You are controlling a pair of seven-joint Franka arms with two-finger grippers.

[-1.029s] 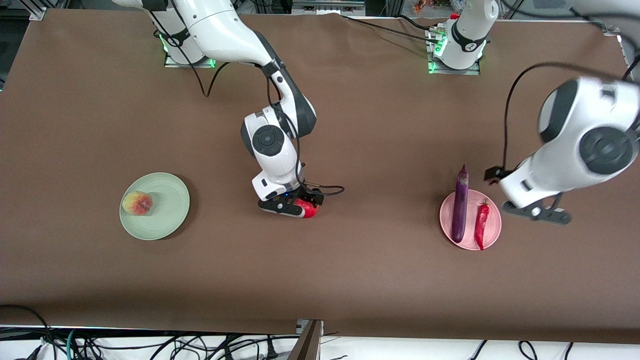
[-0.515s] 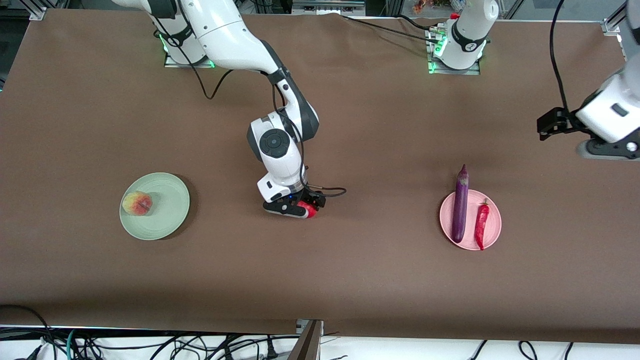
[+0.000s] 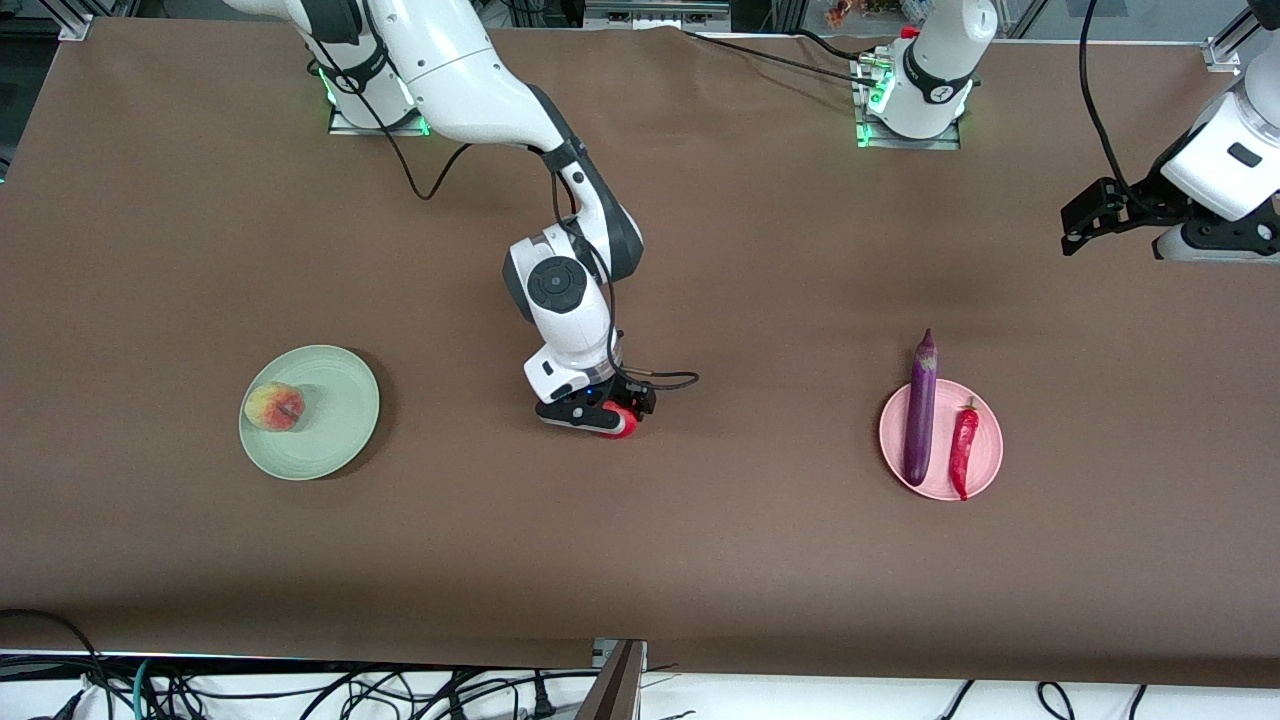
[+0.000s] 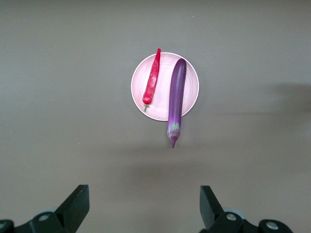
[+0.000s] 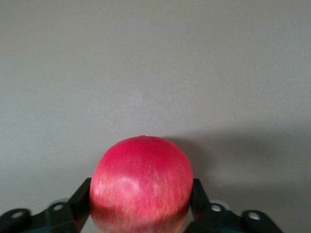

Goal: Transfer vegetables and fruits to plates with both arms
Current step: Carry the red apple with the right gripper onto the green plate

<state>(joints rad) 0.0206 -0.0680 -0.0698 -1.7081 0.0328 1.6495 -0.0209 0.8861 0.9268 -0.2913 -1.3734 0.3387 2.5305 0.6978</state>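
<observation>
My right gripper is low over the middle of the table, shut on the round red pomegranate, with a finger pressed against each side of it. The peach lies on the mint green plate toward the right arm's end. The purple eggplant and the red chili lie side by side on the pink plate, also seen in the left wrist view. My left gripper is open and empty, high over the table's left-arm end.
The brown table cover is bare between the two plates, except for my right arm and the pomegranate, and along the edge nearest the front camera. Both arm bases stand at the edge farthest from it. Cables hang below the near edge.
My left arm has risen and drawn away from the pink plate toward its end of the table. My right gripper has shifted slightly toward the pink plate, staying at the pomegranate.
</observation>
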